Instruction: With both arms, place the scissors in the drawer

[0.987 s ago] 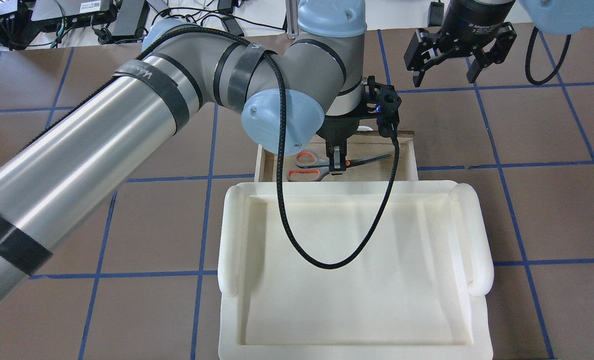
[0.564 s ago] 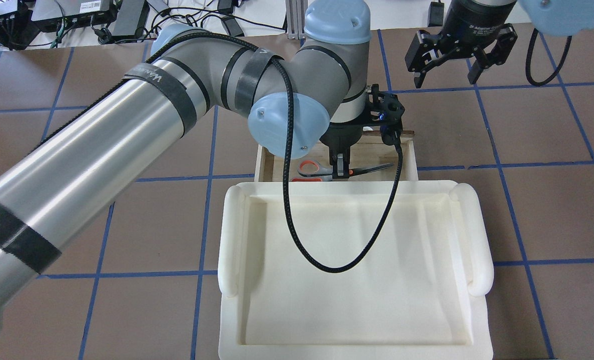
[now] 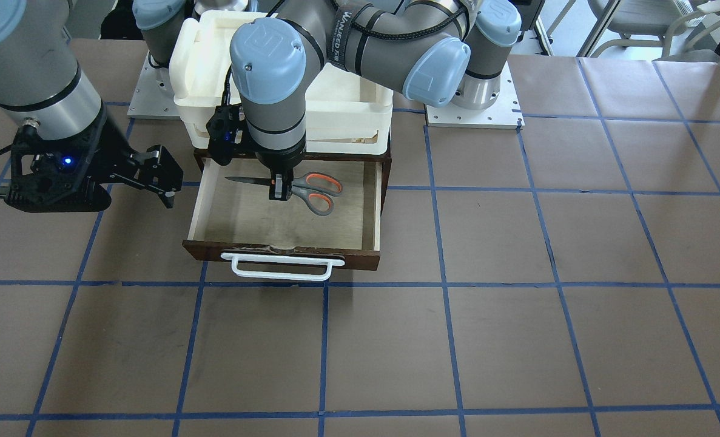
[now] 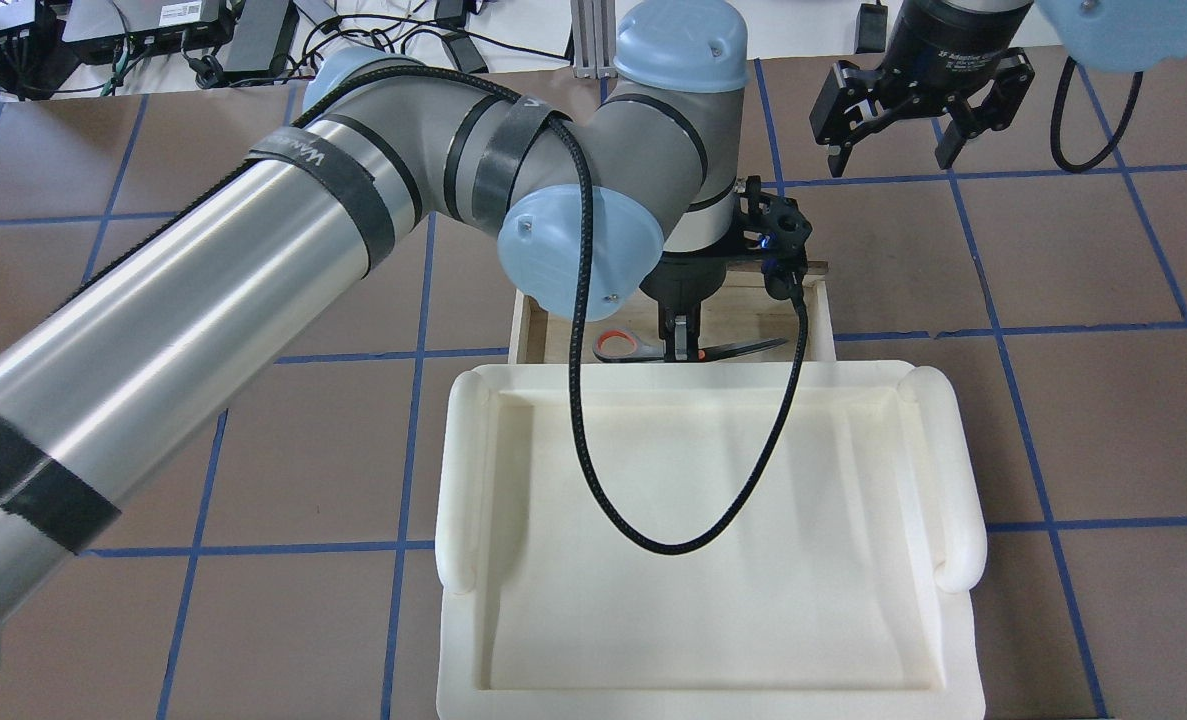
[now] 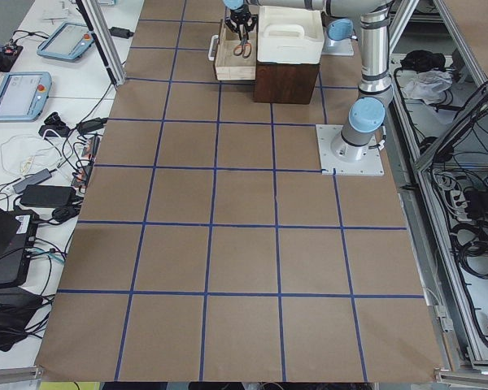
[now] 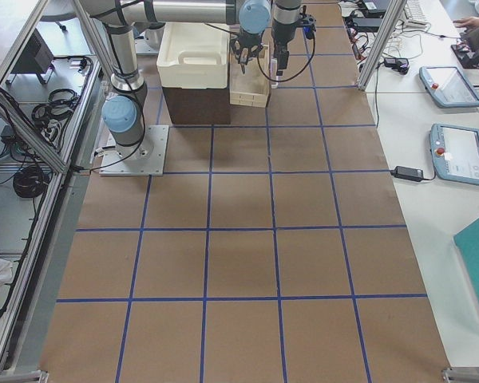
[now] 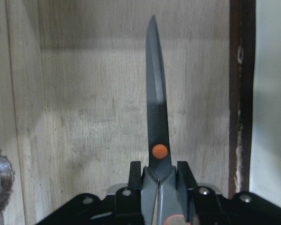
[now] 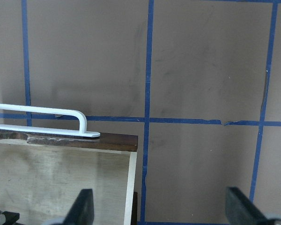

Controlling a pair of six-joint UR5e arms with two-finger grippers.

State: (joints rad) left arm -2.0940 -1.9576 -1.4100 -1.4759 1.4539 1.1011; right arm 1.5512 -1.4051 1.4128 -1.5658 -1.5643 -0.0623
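Note:
The scissors [image 3: 314, 187] hang just over the pale floor of the open drawer [image 3: 287, 227], blades toward the view's left. My left gripper [image 3: 279, 189] is shut on them near the orange pivot. The left wrist view shows the blade [image 7: 158, 117] pointing away between the fingers [image 7: 135, 176]. In the overhead view the left gripper [image 4: 681, 345] holds the scissors [image 4: 621, 345] close to the tray's rim, which hides part of the handles. My right gripper [image 4: 893, 150] is open and empty, beyond the drawer's right front corner [image 8: 107, 140]. The drawer's white bar handle [image 3: 281, 267] faces away from the robot.
A cream-white plastic tray [image 4: 463, 480] sits on top of the dark cabinet [image 5: 285, 81] that the drawer slides out of. A black cable [image 4: 653, 540] from the left wrist loops over the tray. Brown table [image 3: 517, 303] with a blue tape grid lies around.
My left gripper has carried the scissors back toward the tray and lower into the drawer; the tray's rim now hides one handle loop. The right gripper has barely moved.

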